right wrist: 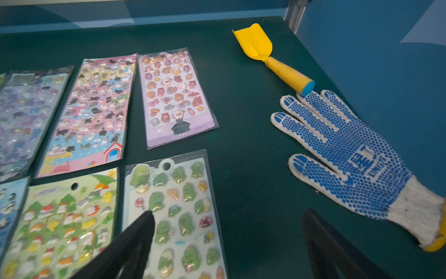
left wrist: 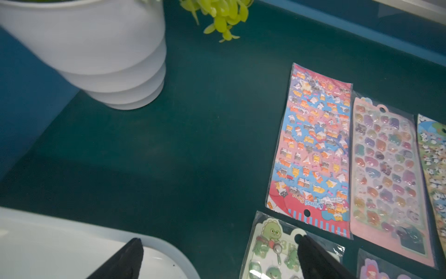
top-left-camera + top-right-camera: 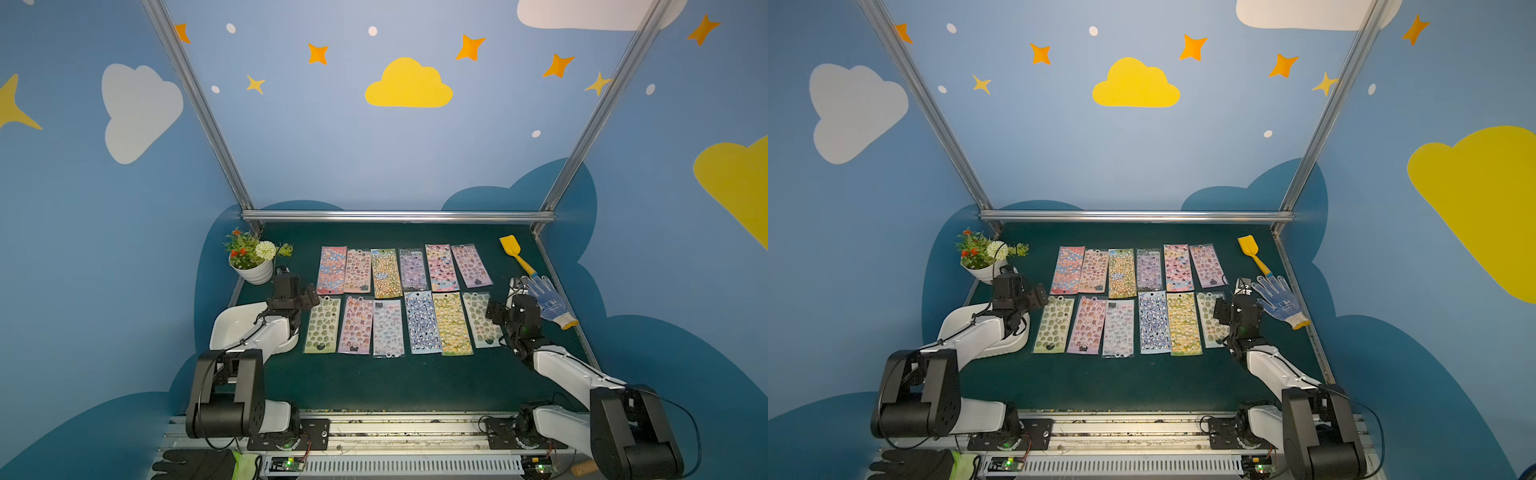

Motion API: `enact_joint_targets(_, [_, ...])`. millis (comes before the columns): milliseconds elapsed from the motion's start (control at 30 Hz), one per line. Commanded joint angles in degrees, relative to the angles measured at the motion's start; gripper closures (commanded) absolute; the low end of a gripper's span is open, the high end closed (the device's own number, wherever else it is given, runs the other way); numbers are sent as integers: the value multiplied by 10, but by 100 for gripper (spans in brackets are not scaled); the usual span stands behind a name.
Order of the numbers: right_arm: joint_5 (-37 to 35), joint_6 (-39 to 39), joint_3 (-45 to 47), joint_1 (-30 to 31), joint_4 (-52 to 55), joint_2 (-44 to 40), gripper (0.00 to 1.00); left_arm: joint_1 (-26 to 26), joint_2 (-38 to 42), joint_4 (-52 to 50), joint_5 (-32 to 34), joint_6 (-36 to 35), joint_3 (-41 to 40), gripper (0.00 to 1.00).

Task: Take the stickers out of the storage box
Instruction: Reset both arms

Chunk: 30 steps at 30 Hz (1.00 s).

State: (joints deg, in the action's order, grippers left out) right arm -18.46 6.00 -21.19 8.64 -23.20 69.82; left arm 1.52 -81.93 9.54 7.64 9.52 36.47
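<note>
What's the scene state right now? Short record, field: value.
stickers: twelve sheets flat on the table, two rows of six; none seen in the box
box: near-left, partly under the left arm; visible part empty
left gripper: open, holding nothing, over the box edge and a green sheet
right gripper: open, holding nothing, near the glove
other: pot far-left; scoop far-right
</note>
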Motion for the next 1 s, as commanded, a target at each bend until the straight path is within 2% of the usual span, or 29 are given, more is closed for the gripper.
enact_joint_targets(0, [-26,-24,-9,-10,-85,38,6,0,-41,87,-13,-28,-2,0])
enact_joint_targets(100, [-14,-44,8,-13,-189,71,6,-3,-54,118,-1,-51,0,0])
enact_joint_targets(167, [24,-40,19,-25,-247,107,6,-3,-67,130,-12,-55,-1,0])
enact_joint_targets(300, [43,-65,55,-19,-404,190,6,-3,-59,139,-30,-68,-12,0])
enact_joint_targets(333, [47,-72,55,-16,-413,195,6,-5,-54,152,-34,-72,-22,0])
enact_joint_targets(367, [53,-72,49,-15,-390,191,6,-6,-50,167,-34,-74,-32,0])
enact_joint_targets(433, [66,-69,1,-17,-265,166,6,-18,-40,203,-18,-81,-57,0])
enact_joint_targets(467, [79,-64,-9,-24,-246,169,6,-18,-38,213,-18,-82,-64,0])
enact_joint_targets(600, [94,-53,-12,-38,-241,171,6,-18,-29,253,-34,-89,-92,0])
enact_joint_targets(767, [94,-53,-12,-38,-244,172,6,-34,-34,368,-24,-104,-157,0])
enact_joint_targets(967, [94,-53,-12,-38,-243,172,6,-31,-39,348,-16,-97,-143,0])
